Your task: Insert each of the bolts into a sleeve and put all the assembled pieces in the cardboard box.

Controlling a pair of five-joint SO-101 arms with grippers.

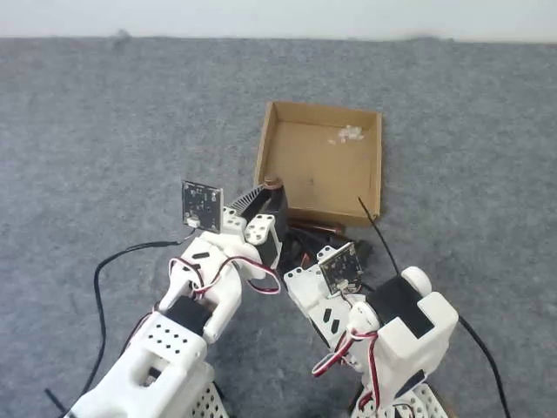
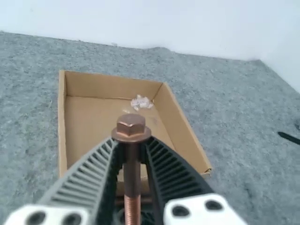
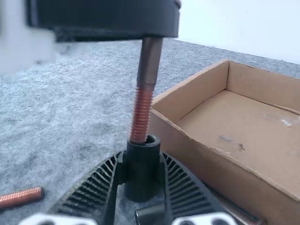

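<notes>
My left gripper is shut on a copper bolt just under its hex head, holding it upright, head up. My right gripper is shut on a black sleeve that stands upright. The bolt's threaded end meets the sleeve's top opening, with the left gripper directly above. In the high view both grippers meet by the near wall of the cardboard box, the left gripper over the right gripper.
A second copper bolt lies on the grey carpet beside the right gripper. Another dark sleeve sits just below the held one. White scraps lie in the box's far corner. Cables trail from both arms.
</notes>
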